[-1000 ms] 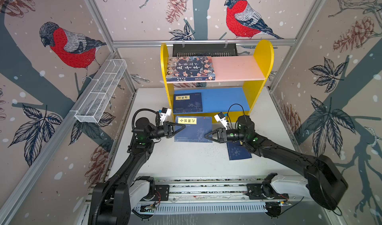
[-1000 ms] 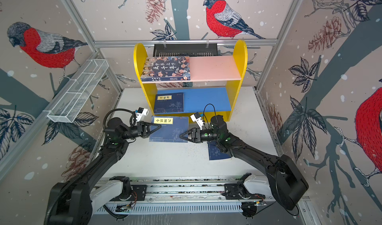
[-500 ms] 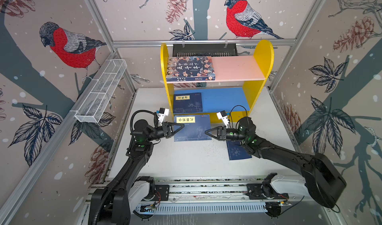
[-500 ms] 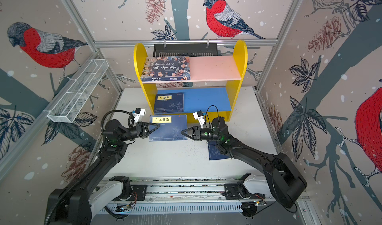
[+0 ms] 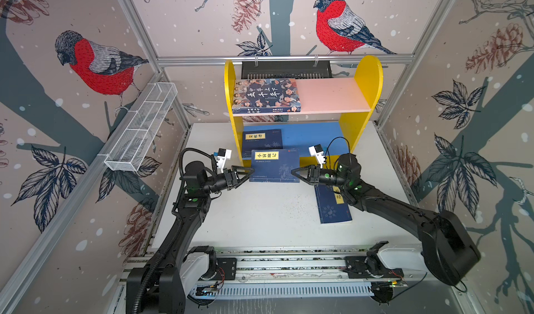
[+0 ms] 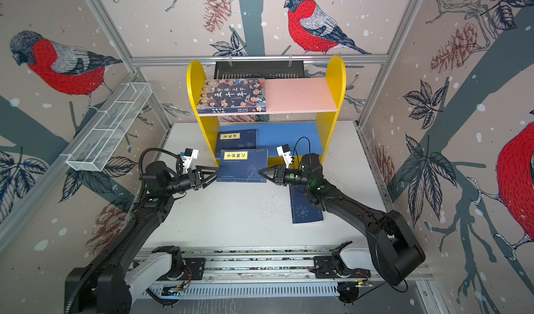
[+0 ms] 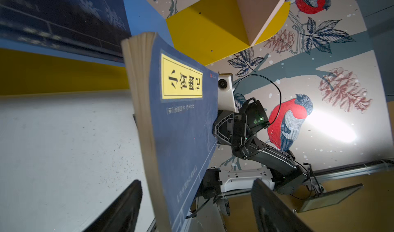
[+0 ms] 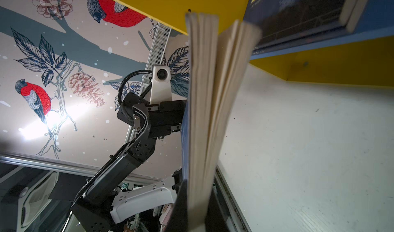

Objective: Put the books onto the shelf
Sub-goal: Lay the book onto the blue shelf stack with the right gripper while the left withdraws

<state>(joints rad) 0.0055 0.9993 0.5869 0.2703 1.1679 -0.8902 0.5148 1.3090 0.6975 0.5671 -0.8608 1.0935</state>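
Note:
A thin navy book (image 5: 274, 165) with a yellow label hangs well above the table in front of the yellow shelf (image 5: 367, 75). My right gripper (image 5: 292, 171) is shut on its right edge, and its fingers (image 8: 181, 207) pinch the fanned pages in the right wrist view. At the book's left edge my left gripper (image 5: 250, 171) stands open, with its fingers (image 7: 121, 207) wide apart on either side of that book (image 7: 181, 124) and clear of it. The large cartoon-cover book (image 5: 265, 96) lies on the pink upper board. Another navy book (image 5: 261, 140) lies on the blue lower board.
A third navy book (image 5: 332, 208) lies on the white table at the right, partly under my right arm. A white wire basket (image 5: 141, 130) hangs on the left wall. A black slotted tray (image 5: 286, 70) hangs behind the shelf. The pink board's right half (image 5: 329, 96) is bare.
My left gripper has opened and let go of the book's left edge. My right gripper has shut on its right edge. The book has shifted a little toward the shelf.

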